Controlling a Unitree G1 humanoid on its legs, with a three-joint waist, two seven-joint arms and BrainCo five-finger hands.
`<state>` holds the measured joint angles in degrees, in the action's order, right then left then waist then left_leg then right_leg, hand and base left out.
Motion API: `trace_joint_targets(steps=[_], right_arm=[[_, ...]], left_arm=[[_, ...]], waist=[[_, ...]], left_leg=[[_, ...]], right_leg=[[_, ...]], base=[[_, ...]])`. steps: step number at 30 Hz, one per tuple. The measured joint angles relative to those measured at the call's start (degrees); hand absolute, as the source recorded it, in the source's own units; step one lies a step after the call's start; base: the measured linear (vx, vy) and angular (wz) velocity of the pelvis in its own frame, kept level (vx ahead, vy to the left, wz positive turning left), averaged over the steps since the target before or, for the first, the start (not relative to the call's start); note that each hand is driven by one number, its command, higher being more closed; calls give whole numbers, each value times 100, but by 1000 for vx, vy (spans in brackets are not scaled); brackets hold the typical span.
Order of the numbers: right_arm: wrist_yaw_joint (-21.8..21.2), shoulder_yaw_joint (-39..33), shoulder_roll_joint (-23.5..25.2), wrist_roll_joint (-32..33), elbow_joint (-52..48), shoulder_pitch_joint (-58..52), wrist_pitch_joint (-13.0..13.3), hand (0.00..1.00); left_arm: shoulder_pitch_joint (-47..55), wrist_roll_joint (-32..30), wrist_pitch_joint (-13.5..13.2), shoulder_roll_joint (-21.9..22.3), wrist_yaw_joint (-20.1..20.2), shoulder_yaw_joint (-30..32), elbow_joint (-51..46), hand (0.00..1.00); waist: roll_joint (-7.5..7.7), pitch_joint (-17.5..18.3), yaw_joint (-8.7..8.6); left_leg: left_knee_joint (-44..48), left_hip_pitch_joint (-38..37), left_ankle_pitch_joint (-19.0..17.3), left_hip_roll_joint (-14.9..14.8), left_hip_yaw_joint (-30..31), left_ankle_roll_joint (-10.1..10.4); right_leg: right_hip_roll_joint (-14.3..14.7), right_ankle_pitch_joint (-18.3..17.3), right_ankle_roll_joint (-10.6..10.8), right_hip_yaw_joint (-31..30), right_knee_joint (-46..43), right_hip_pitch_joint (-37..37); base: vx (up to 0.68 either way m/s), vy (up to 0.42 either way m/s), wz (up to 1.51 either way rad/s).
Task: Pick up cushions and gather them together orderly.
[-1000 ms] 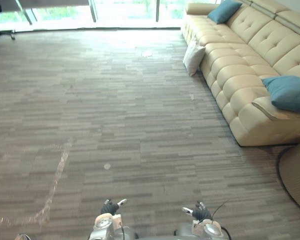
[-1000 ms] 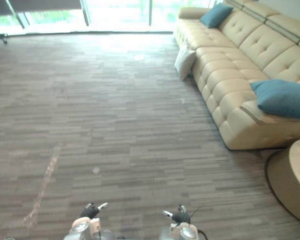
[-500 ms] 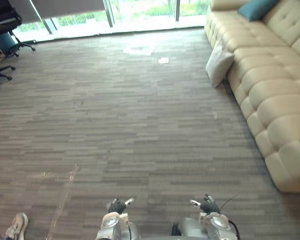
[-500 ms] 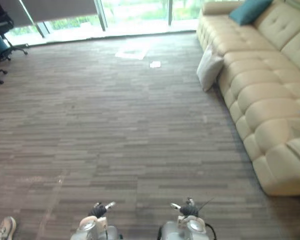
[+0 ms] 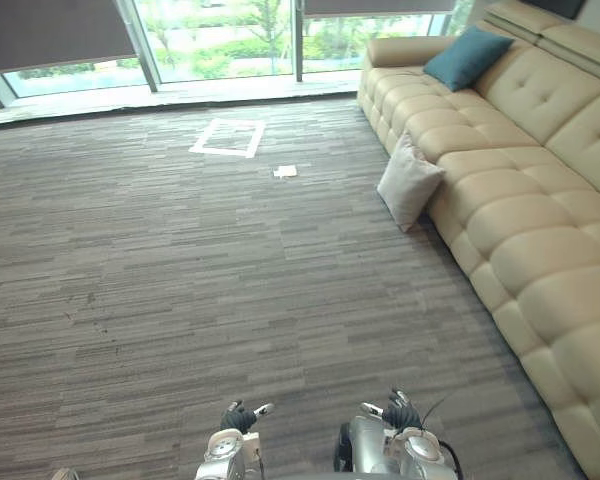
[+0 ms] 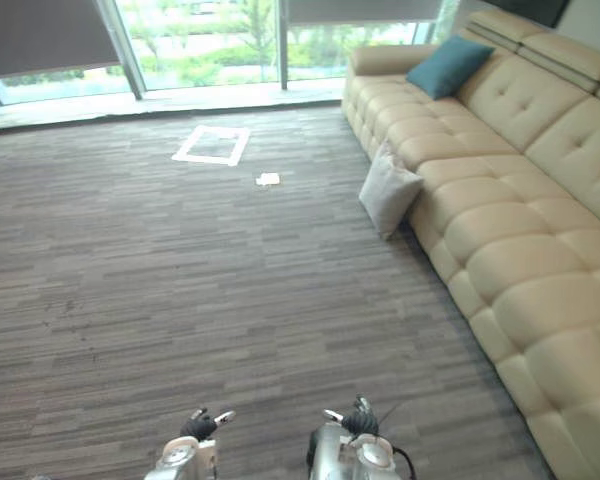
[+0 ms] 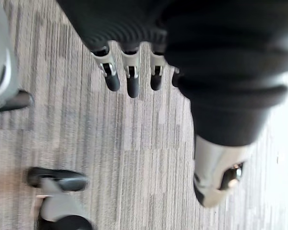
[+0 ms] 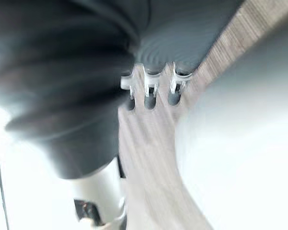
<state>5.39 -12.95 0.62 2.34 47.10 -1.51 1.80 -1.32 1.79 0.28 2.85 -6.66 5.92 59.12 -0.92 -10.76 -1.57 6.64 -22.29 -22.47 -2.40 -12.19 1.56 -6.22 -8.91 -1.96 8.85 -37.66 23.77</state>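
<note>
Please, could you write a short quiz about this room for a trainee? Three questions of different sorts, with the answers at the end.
1. True or false: the teal cushion lies on the sofa.
2. Choose one. The pale cushion is: A) on the sofa seat; B) on the floor, leaning against the sofa front; C) held in a robot hand.
3. Fill the gap: the left robot hand and the right robot hand hold ____.

Key: 1 true; 2 B; 3 nothing.

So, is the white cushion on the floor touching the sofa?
Touching. Left eye view: the white cushion leans against the front of the sofa, with no gap.
</note>
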Motion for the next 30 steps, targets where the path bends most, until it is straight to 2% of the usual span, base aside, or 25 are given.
trace_joint_targets(steps=[1, 2, 3, 4, 5, 6, 7, 8, 11, 12, 13, 14, 15, 16, 18, 19, 20, 21, 22, 23, 25, 26, 28, 29, 30], right_arm=[[13, -72, -88, 0, 159, 88, -12, 0], [19, -83, -130, 2, 164, 111, -91, 0], [23, -53, -128, 2, 162, 66, -119, 0], [25, 78, -172, 10, 104, 11, -108, 0], [34, 176, -156, 18, 139, 43, -114, 0], [33, 307, -93, 18, 164, 35, -114, 0], [29, 433, -47, 29, 172, 5, -114, 0], [26, 487, -22, 31, 172, 0, -112, 0], [38, 537, 10, 39, 171, -8, -172, 0], [41, 476, 38, 28, 174, -8, -169, 0], [55, 459, 48, 20, 224, -34, -168, 0], [62, 465, 60, 11, 278, -80, -167, 0], [61, 470, 129, 9, 389, -95, -182, 0], [62, 460, 225, 6, 347, -183, -187, 0], [58, 477, 282, 1, 359, -283, -185, 0], [39, 482, 272, 0, 356, -358, -183, 0], [27, 488, 266, 0, 325, -337, -174, 0], [18, 497, 246, 2, 253, -326, -139, 0], [18, 504, 200, 2, 122, -341, -108, 0], [16, 463, 157, 3, -127, -336, -49, 0], [12, 366, 149, 4, -119, -228, -13, 0], [18, 329, 143, 3, -106, -212, -15, 0], [23, 248, 144, 0, -62, -311, -20, 0], [5, 217, 4, -1, -46, -254, -18, 0], [7, 215, -115, 0, 7, -173, -30, 0]], left_arm=[[-30, -5, -12, 24, 18, -13, -90, 0], [-13, -7, -3, 53, 27, -14, -181, 0], [14, -8, -3, 61, 29, 48, -216, 0], [83, -2, -5, 25, 31, 255, -355, 0], [87, 0, -18, 40, 15, 450, -528, 0], [126, 2, -50, 23, -32, 493, -615, 0], [186, 6, -106, 0, -72, 490, -753, 0], [197, 5, -123, -1, -74, 495, -816, 0], [195, 8, -171, 34, -82, 612, -909, 0], [180, 7, -189, 41, -83, 655, -907, 0], [181, 9, -202, 36, -85, 651, -904, 0], [178, 8, -210, 30, -83, 649, -907, 0], [178, 5, -206, -30, -83, 640, -893, 0], [185, 4, -199, -113, -86, 634, -866, 0], [177, 2, -196, -167, -76, 572, -847, 0], [172, 5, -176, -171, -83, 534, -809, 0], [137, 5, -138, -176, -85, 532, -719, 0], [101, 5, -88, -172, -86, 509, -599, 0], [69, 6, -58, -156, -83, 378, -485, 0], [31, 9, -29, -114, -84, 238, -408, 0], [27, 7, 11, -108, -80, 195, -373, 0], [36, 6, 16, -79, -75, 187, -337, 0], [69, -1, 11, -21, -62, 104, -337, 0], [41, -11, 14, 15, -18, -27, -255, 0], [73, -65, 14, 53, 34, -19, -242, 0]], waist=[[-46, -50, 38], [-41, -93, 30], [-35, -166, -20], [-167, -309, 2], [-242, -358, 133], [-191, -351, 211], [-97, -302, 246], [-89, -299, 254], [-60, -292, 302], [-36, -281, 363], [12, -225, 389], [59, -181, 456], [258, -10, 534], [513, 156, 453], [726, 173, 468], [736, 169, 473], [664, 121, 454], [644, 107, 425], [536, 48, 400], [351, 30, 333], [408, -18, 199], [423, -25, 167], [539, 5, 148], [341, -26, 117], [130, 43, 127]], left_leg=[[-50, -3, 593, 113, 116, 152], [286, 102, 865, 100, 152, 389], [1581, 574, 1120, -32, 290, 715], [4441, 1764, 2018, -629, 299, 1076], [5469, 2323, 1835, -957, 22, 761], [5565, 2722, 1600, -1042, -265, 443], [5031, 3214, 1466, -1139, -757, 264], [4777, 3378, 1446, -1158, -880, 229], [2525, 3789, 1510, -898, -986, 332], [1406, 3757, 1718, -726, -852, 508], [657, 3732, 1938, -588, -719, 444], [620, 3712, 2374, -553, -644, 278], [735, 3646, 2538, -372, -657, 41], [977, 3638, 2295, -203, -782, -144], [1383, 3382, 1770, -44, -910, -247], [1339, 2986, 1475, 52, -962, -284], [1324, 2723, 1283, 88, -992, -299], [1251, 2448, 1163, 108, -1011, -329], [1102, 2037, 1027, 108, -1058, -336], [376, 1121, 899, 101, -1151, -280], [50, 590, 846, 74, -1145, -202], [-36, 382, 846, 57, -1143, -202], [-171, -15, 824, 222, -974, -168], [-180, -222, 779, 109, -850, -91], [-33, -164, 870, -23, -786, 47]], right_leg=[[-83, -180, -155, 23, -296, 26], [-97, -231, -178, 79, -400, -17], [-63, -438, -148, 100, -120, -486], [213, -732, -156, 93, 657, -1450], [372, -852, -322, 14, 936, -1948], [389, -909, -342, -85, 1172, -2283], [367, -951, -294, -230, 1531, -2652], [366, -972, -280, -304, 1634, -2744], [354, -1044, -64, -710, 2227, -3343], [317, -1120, 49, -857, 2401, -3586], [274, -1210, 204, -1027, 2566, -3816], [216, -1278, 324, -1173, 2559, -3938], [13, -1321, 401, -1420, 2481, -3984], [-244, -1176, 653, -1499, 2171, -3872], [-406, -748, 956, -1719, 835, -3501], [-424, -52, 1158, -1846, -628, -2925], [-407, 255, 1383, -1858, -1633, -2452], [-394, 243, 1356, -1768, -2294, -2138], [-369, 132, 1200, -1565, -2814, -1729], [-360, -290, 951, -799, -2819, -535], [-378, -482, 638, -118, -1810, -40], [-364, -419, 515, 191, -1053, 7], [-328, 183, 273, 418, 585, -123], [-228, 196, -313, 434, 337, -201], [-101, -13, -352, 450, 263, -172]], base=[[538, -109, 47], [527, -207, 45], [661, -282, 32], [732, -249, -17], [705, -128, -62], [663, -14, -99], [479, -13, -73], [628, 17, -66], [542, 93, -63], [701, 232, -84], [713, 277, -89], [750, 354, -97], [757, 363, -73], [911, 422, -49], [723, 315, -25], [656, 266, -38], [625, 242, -32], [549, 195, -27], [779, 238, -37], [873, 211, -26], [755, 37, 4], [638, -134, 28], [590, -170, 32], [520, -132, -1], [622, -168, -22]])
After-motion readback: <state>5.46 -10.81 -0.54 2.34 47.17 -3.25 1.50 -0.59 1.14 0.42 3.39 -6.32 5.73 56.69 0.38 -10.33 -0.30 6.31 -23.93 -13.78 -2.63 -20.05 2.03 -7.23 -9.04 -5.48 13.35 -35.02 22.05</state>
